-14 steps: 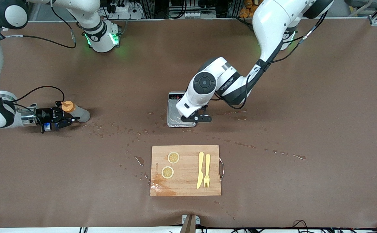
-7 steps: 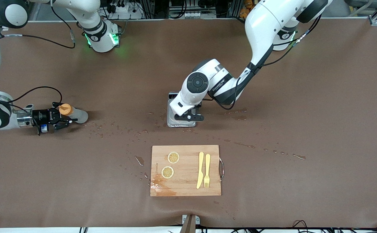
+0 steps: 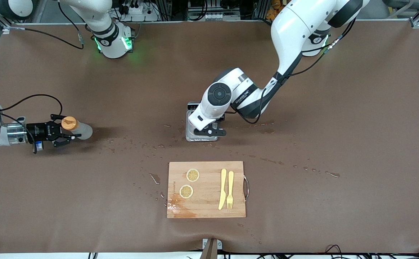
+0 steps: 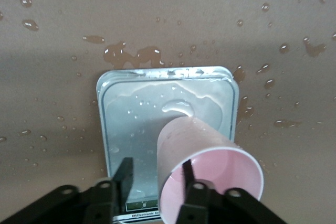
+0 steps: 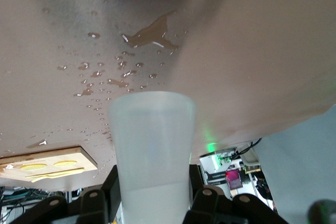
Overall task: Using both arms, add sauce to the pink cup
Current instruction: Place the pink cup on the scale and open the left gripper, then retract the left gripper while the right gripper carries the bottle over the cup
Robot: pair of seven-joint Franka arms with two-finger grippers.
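Shifted since the earlier frame: right gripper point(image 3: 65, 133), clamped on the sauce bottle point(image 3: 75, 128), now lies closer to the right arm's table end. Left gripper point(image 4: 155, 179), fingers apart with one inside the rim, straddles the pink cup point(image 4: 207, 179) wall; cup stands on the grey scale tray point(image 4: 126, 124), mid-table. Sauce well apart from cup; no pour yet, judging by the clean cup.

High front camera faces robots; wrist cameras look close at table point(image 3: 339, 144).

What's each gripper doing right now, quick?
Left gripper: fingers straddle the pink cup wall over the scale tray; grip cannot be told.
Right gripper: closed on the sauce bottle.
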